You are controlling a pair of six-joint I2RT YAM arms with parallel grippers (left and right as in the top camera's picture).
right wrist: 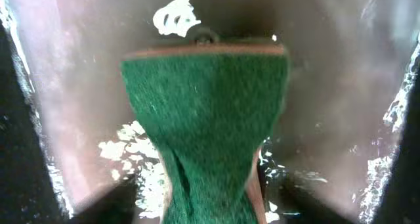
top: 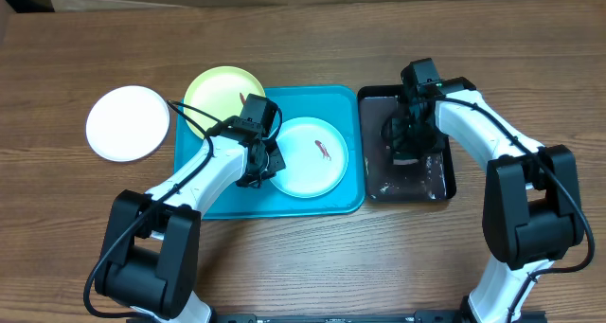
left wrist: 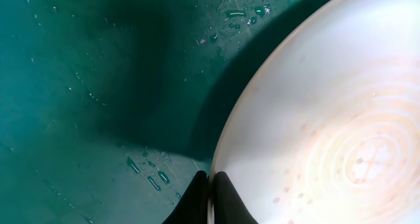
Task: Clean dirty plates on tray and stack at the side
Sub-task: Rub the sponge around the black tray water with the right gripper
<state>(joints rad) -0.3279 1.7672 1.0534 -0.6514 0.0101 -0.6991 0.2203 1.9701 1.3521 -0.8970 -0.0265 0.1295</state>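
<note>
One light blue plate (top: 305, 162) is pinched at its rim between left jaws; right jaws are open around green sponge (right wrist: 203, 112)

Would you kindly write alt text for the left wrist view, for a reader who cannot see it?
The left gripper is shut on the rim of the light blue plate, which fills the right side; the wet turquoise tray lies beneath.

Large turquoise tray (top: 341, 198), rounded corners and raised rim, flat at mid-table, floor beaded with water droplets (left wrist: 147, 171). On its right half, light blue plate (top: 312, 171) with a small reddish-brown smear (top: 320, 150) near the centre, left rim pinched by the left gripper (left wrist: 210, 192). Overlapping the tray's far-left corner, pale yellow plate (top: 220, 91). On the table left of the tray, apart from it, white plate (top: 128, 122).
</note>
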